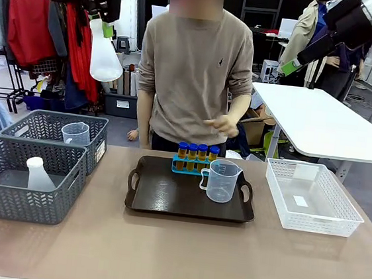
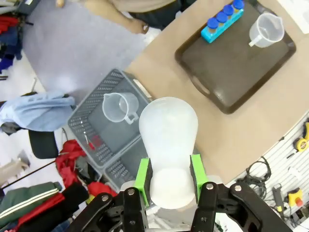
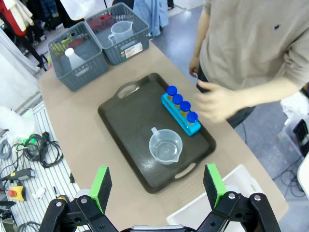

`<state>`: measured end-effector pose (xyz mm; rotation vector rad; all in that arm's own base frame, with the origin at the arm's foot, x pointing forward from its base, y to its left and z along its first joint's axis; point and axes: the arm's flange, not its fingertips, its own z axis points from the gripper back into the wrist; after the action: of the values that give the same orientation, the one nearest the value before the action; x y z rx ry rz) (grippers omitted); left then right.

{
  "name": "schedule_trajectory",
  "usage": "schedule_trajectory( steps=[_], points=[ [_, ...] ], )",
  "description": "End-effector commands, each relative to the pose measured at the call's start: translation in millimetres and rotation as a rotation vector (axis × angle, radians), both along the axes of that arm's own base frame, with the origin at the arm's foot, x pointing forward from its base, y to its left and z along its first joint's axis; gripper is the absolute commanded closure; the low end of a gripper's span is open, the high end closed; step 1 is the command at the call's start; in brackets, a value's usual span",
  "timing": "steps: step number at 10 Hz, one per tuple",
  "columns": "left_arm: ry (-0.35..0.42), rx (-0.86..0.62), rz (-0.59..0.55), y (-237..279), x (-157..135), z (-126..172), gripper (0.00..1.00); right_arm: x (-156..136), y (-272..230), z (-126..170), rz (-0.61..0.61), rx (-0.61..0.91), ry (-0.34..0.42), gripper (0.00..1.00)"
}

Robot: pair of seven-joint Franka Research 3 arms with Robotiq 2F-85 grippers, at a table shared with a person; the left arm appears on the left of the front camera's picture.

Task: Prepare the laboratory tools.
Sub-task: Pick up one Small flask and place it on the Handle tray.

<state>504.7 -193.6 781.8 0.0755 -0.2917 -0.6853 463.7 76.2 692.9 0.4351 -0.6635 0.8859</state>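
Left gripper (image 2: 169, 181) clamps a conical flask (image 1: 106, 54) by its neck, high above the table's left edge, long axis vertical, base down; neck hidden. Right gripper (image 3: 159, 186) spread wide, empty. Tray (image 1: 160, 197), far edge: four amber tubes (image 1: 196, 152) upright in blue rack, beaker (image 1: 221, 180) beside. Grey baskets (image 1: 8, 187): second flask (image 1: 38, 174), second beaker (image 1: 75, 133).

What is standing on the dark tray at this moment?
On the dark tray stand a blue rack with four blue-capped amber tubes and a clear measuring beaker. The beaker hides part of the rack in the front view; the tray's remaining floor is bare.
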Motion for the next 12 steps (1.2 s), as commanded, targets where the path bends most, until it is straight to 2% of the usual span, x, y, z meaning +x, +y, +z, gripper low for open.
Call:
schedule_trajectory(
  steps=[1,5,6,8,12],
  points=[
    [-0.007,0.007,0.011,6.4,-0.7,0.0,1.0,-0.2,-1.1,1.4,0.006,0.007,0.0,0.0],
    [0.004,0.002,0.004,1.7,2.2,-2.4,1.0,-0.2,-1.1,1.4,0.006,0.007,0.0,0.0],
    [-0.001,0.013,-0.021,-8.6,-4.1,-15.1,1.0,-0.2,-1.1,1.4,0.006,0.007,0.0,0.0],
    [-0.015,0.029,-0.119,-51.3,3.4,-48.7,1.0,-0.2,-1.1,1.4,0.006,0.007,0.0,0.0],
    [0.027,0.049,-0.263,-117.7,39.3,-124.4,1.0,-0.2,-1.1,1.4,0.006,0.007,0.0,0.0]
  ],
)
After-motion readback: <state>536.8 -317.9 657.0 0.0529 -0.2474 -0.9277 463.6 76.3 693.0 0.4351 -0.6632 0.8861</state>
